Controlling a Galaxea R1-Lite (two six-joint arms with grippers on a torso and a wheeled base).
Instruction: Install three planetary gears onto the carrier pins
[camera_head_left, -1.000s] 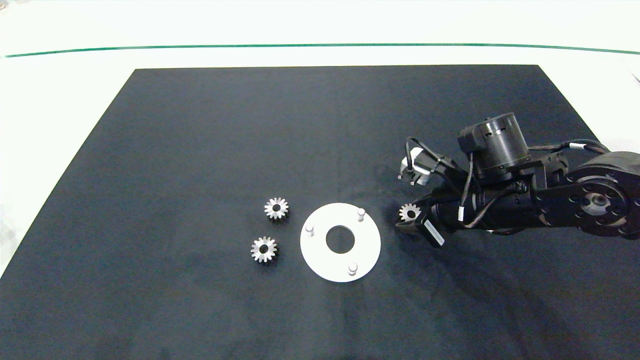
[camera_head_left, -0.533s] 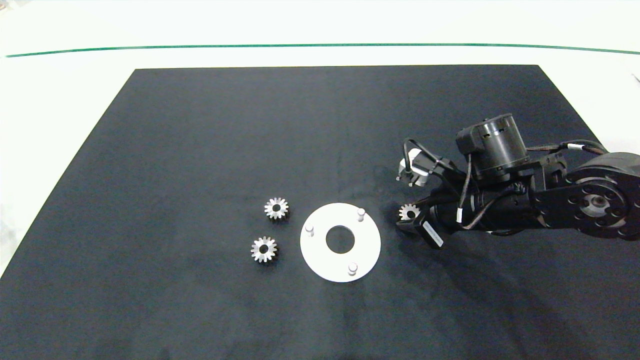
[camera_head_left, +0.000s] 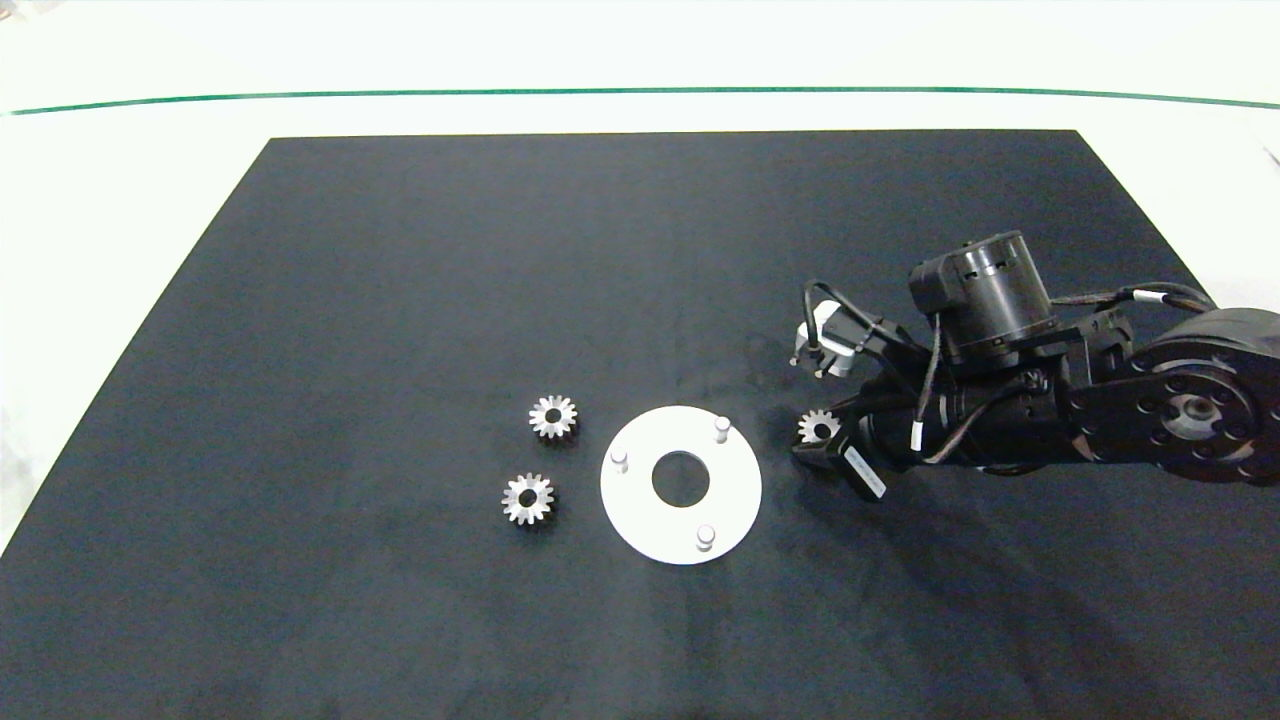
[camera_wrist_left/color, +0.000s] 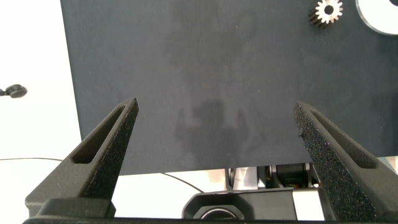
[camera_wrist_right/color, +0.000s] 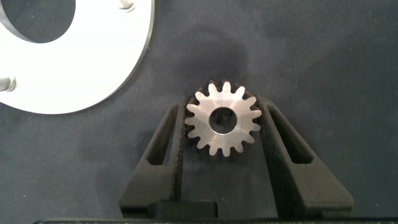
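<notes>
Bright metal against matt black
Shiny silvery gear (camera_wrist_right/color: 223, 120), smooth white disc (camera_wrist_right/color: 93, 56), felt-like mat (camera_head_left: 400, 300), grainy foam-faced fingers (camera_wrist_left/color: 323, 149)

Right gripper (camera_wrist_right/color: 222, 127) jaws touch a planetary gear (camera_wrist_right/color: 223, 119) on both sides, beside the white disc (camera_wrist_right/color: 93, 62)

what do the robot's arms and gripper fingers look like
The right arm is black, with a round drum-like motor housing, a disc-shaped joint ringed with bolt holes, looped black cables, and small white labels. Each gripper, right gripper and left gripper, has two dark wedge-shaped fingers with slotted sides and rough-textured pads.
</notes>
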